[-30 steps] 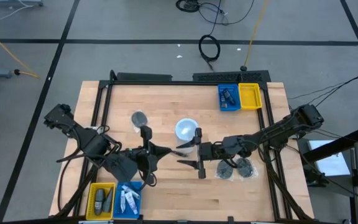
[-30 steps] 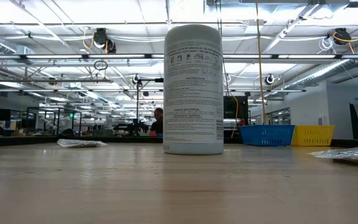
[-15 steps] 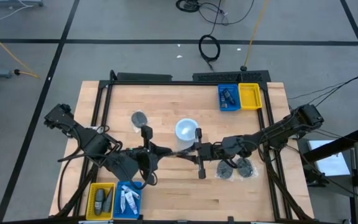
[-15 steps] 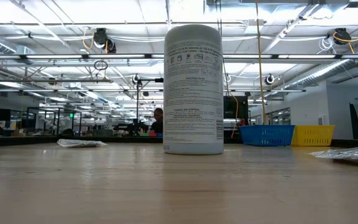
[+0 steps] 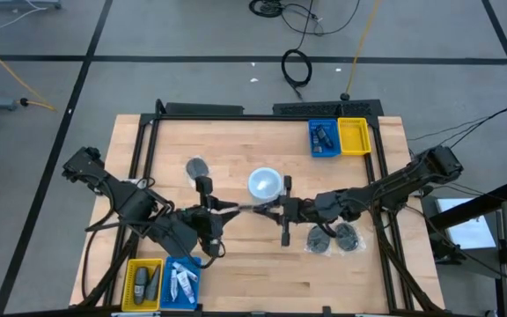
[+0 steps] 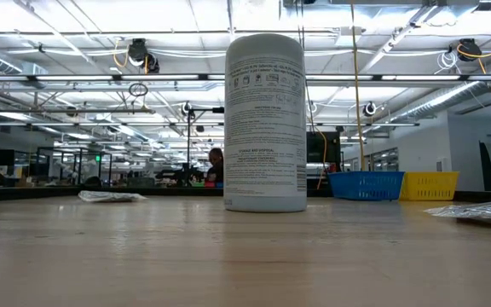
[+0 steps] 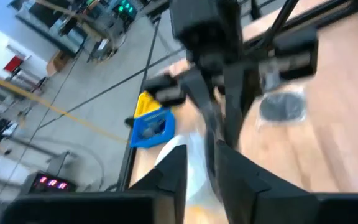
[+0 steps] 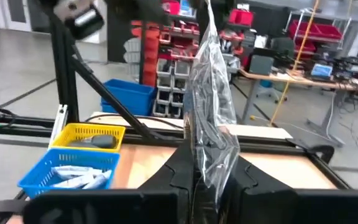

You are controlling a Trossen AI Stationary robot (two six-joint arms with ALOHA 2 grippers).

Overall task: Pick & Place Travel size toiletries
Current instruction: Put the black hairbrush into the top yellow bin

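Meeting over the middle of the counter (image 5: 236,158), the two arms held a clear plastic bag (image 8: 211,106) between them, just in front of the white cylinder (image 5: 264,184). The right gripper (image 5: 280,210) had its fingers (image 8: 182,168) closed on the bag's lower edge, with the crinkled film rising upright from them in the right wrist view; a second earlier those fingers stood wide apart and short of the bag. The left gripper (image 5: 223,210) lay against the bag's other end, and its fingers (image 7: 169,177) showed a narrow gap with the pale film in it, where a second before they had been fully shut; whether they gripped could not be told. Both grippers sat slightly farther from the front edge than before. Two bagged dark discs (image 5: 333,238) lay beside the right arm and another disc (image 5: 197,166) near the left. Toiletries filled the near yellow tray (image 5: 143,282) and blue tray (image 5: 181,280); the far blue tray (image 5: 324,137) held dark items.
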